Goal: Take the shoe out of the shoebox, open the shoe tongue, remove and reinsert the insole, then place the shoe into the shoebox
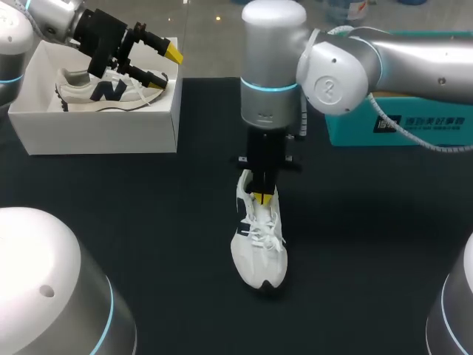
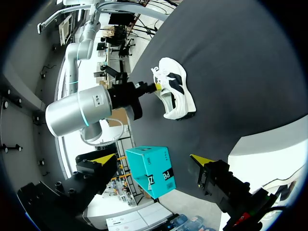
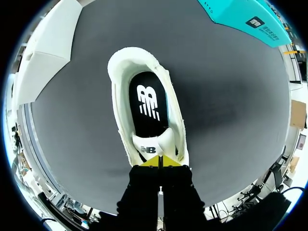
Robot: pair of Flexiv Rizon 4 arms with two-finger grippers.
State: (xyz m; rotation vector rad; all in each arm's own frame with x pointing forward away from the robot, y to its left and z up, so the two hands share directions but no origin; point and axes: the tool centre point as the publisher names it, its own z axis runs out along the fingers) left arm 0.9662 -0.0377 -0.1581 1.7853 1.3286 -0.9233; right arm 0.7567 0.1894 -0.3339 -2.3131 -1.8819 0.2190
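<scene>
A white shoe with dark side marks lies on the black table near the middle, toe toward the front. Its black insole shows inside the opening. My right gripper points straight down at it, shut, its yellow tips against the upper edge of the tongue; I see nothing pinched between them. The white shoebox stands at the back left with a second white shoe in it. My left gripper hangs open just above that box. In the left wrist view the shoe lies far ahead of the open left gripper.
A teal box stands at the back right, behind my right arm. The black table surrounds the shoe on all sides.
</scene>
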